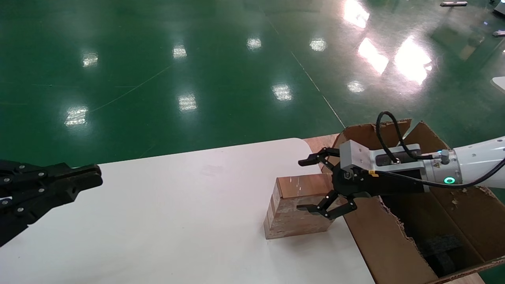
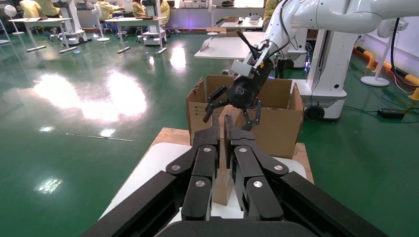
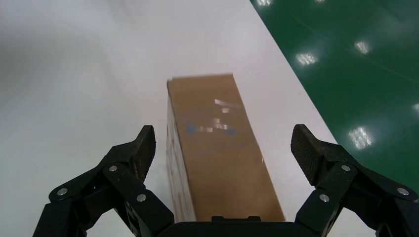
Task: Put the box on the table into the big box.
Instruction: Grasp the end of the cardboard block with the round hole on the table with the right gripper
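In the head view, the small taped cardboard box [image 1: 299, 209] stands on the white worktop [image 1: 177, 221] near its right edge, just beside the big torn carton [image 1: 426, 221], in which a dark foam block [image 1: 444, 252] lies at the bottom. The right gripper [image 1: 309, 184] reaches in from the carton's side with its fingers spread wide, one above the far edge of the small box and one in front of its near face; no contact is visible. The left gripper [image 1: 88, 177] hangs over the worktop's left side, well apart from both boxes. In the left wrist view, the left gripper's fingers [image 2: 203, 163] are pressed close together with nothing between them, and beyond them the right gripper [image 2: 232, 113] hovers open in front of the carton [image 2: 276, 123]. In the right wrist view, the small box [image 3: 217, 148] lies on the worktop [image 3: 74, 74] between the spread fingers [image 3: 141, 148], with a gap on each side.
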